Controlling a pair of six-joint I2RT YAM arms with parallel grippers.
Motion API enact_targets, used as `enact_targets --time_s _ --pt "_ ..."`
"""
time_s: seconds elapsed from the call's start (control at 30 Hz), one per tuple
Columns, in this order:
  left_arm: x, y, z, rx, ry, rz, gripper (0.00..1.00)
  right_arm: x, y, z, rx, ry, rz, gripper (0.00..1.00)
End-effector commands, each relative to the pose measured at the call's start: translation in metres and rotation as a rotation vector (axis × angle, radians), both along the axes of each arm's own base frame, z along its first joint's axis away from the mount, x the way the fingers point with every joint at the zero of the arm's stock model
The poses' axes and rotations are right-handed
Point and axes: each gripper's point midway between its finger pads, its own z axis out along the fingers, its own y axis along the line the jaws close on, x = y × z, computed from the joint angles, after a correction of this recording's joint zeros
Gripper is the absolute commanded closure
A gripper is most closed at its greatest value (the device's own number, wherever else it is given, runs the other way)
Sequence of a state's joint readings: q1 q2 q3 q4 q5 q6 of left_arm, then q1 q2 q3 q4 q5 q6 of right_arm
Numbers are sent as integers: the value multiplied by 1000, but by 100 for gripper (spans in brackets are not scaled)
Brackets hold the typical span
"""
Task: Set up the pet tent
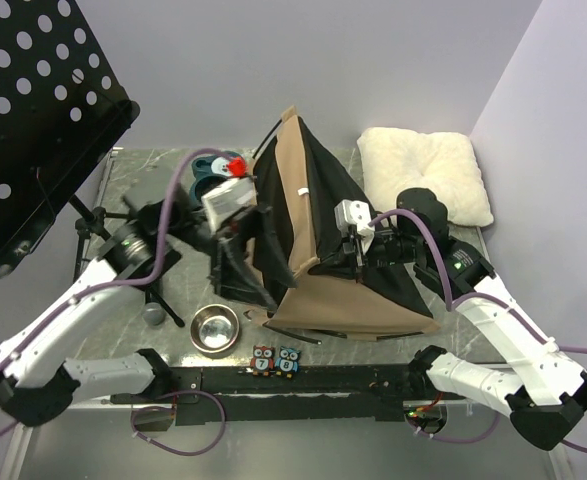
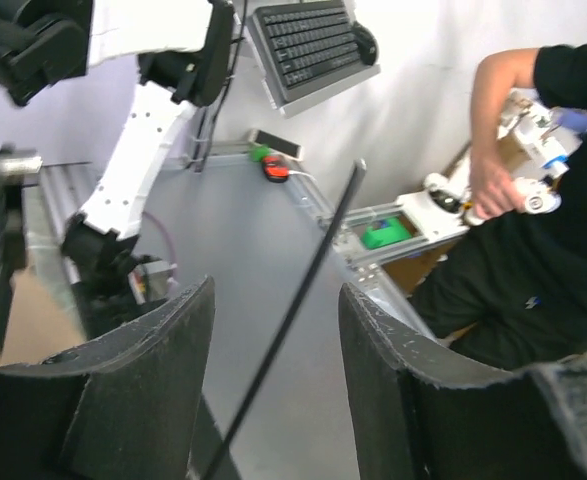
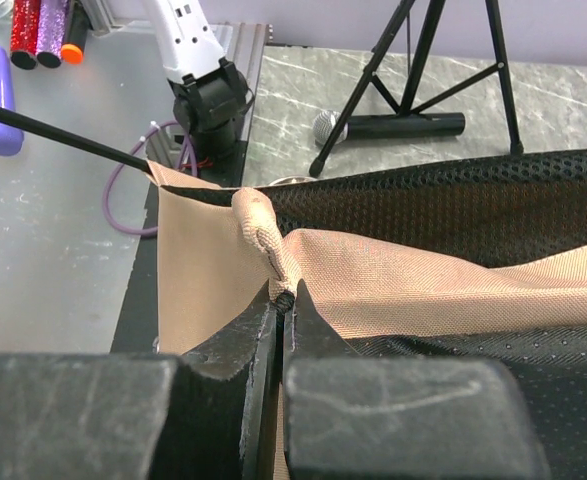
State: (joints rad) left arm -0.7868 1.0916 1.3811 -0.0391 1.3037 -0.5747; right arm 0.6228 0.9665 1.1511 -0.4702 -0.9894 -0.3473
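Observation:
The pet tent (image 1: 303,200), tan fabric with black panels, stands half raised in the middle of the table. My left gripper (image 1: 231,262) is at its left side. In the left wrist view this gripper (image 2: 276,340) is open, and a thin black pole (image 2: 303,290) runs slantwise through the gap without touching either finger. My right gripper (image 1: 339,260) is at the tent's right side. It (image 3: 284,300) is shut on a seam of the tan fabric (image 3: 423,280), just below a small fabric loop (image 3: 263,225). Black mesh (image 3: 423,200) lies behind, and the same pole (image 3: 63,140) sticks out to the left.
A white fluffy cushion (image 1: 425,170) lies at the back right. A steel bowl (image 1: 214,329) and two owl figures (image 1: 275,360) sit near the front edge. A blue bowl stand (image 1: 208,172) is behind the left gripper. A black perforated music stand (image 1: 33,100) overhangs the left side.

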Motion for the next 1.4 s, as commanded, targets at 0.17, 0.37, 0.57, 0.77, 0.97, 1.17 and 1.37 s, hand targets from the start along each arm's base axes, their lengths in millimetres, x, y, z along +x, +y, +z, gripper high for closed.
enact_targets --time_s 0.17,0.37,0.57,0.77,0.97,1.17,1.37 --pt "-53 -16 7 -8 -11 -162 48 3 1 19 42 -44 -8 100" --pt "-62 -19 -1 9 5 -184 57 5 1 19 40 -48 -11 100" --pt "-54 -30 -2 11 12 -138 57 5 1 16 39 -51 -13 100" --pt "-49 -39 -4 10 -7 -110 58 3 0 19 43 -55 -9 100" --pt "-54 -44 -4 16 -6 -132 61 4 0 19 45 -57 -10 100" --pt "-57 -38 -11 55 30 -172 99 1 -1 23 52 -67 -9 100" --pt "-14 -20 -47 187 247 -88 99 -4 -3 36 84 -96 -1 100"
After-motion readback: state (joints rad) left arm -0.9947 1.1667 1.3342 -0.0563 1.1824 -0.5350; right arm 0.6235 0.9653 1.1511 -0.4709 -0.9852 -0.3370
